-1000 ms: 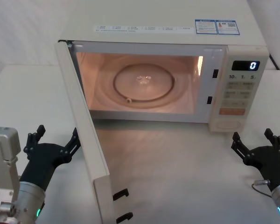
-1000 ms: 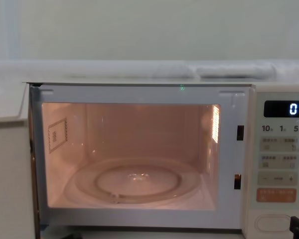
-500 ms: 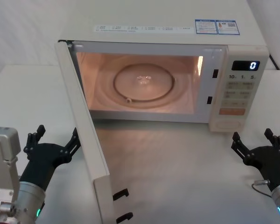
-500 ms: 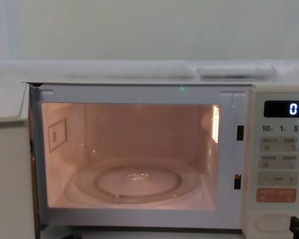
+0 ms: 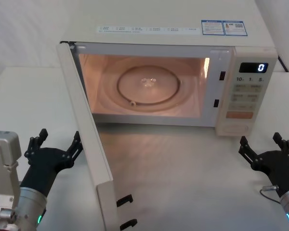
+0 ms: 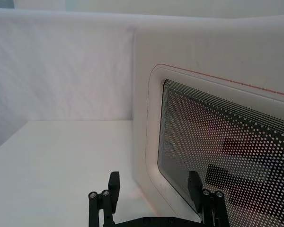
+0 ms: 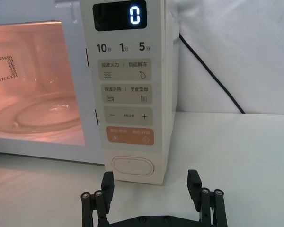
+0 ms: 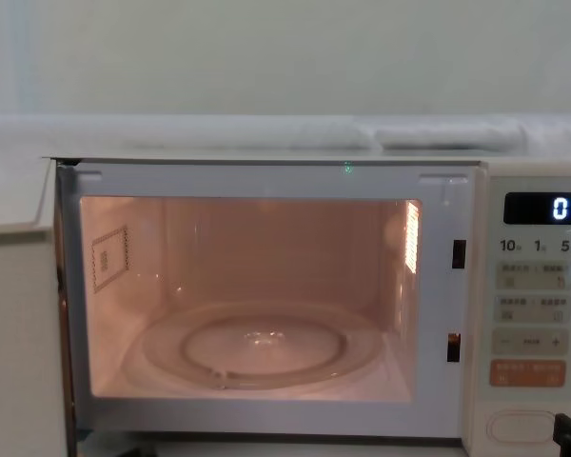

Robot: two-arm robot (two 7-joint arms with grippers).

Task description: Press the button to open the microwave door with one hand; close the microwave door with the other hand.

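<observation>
On the robot's left, the left pincer (image 5: 55, 144) hovers low over the white bench (image 5: 24, 96), fingers spread, just outside the microwave door (image 5: 86, 139). From the left wrist view its right fingertip looks close to the door's dotted window (image 6: 227, 156), though whether it touches is hard to tell. The door stands swung wide open on its left hinge, upright, its long edge running out from the microwave (image 5: 173, 29) toward the robot, its free end nearest the robot with two dark latch hooks (image 5: 125, 211) showing there.

The oven cavity (image 5: 144, 82) is lit warm orange and holds a round glass turntable (image 5: 148, 85), lying flat on the floor of the cavity with nothing on it.

To the right of the cavity, the narrow control panel (image 5: 246, 91) shows a glowing "0" on its display (image 5: 253, 67). At the panel's bottom sits the button (image 7: 132, 165), a wide pill lying with its long axis horizontal, below the orange key (image 7: 129, 135).

The right pincer (image 5: 266, 144) hangs above the bench in front of the panel, fingers spread, near the button but apart from it.
</observation>
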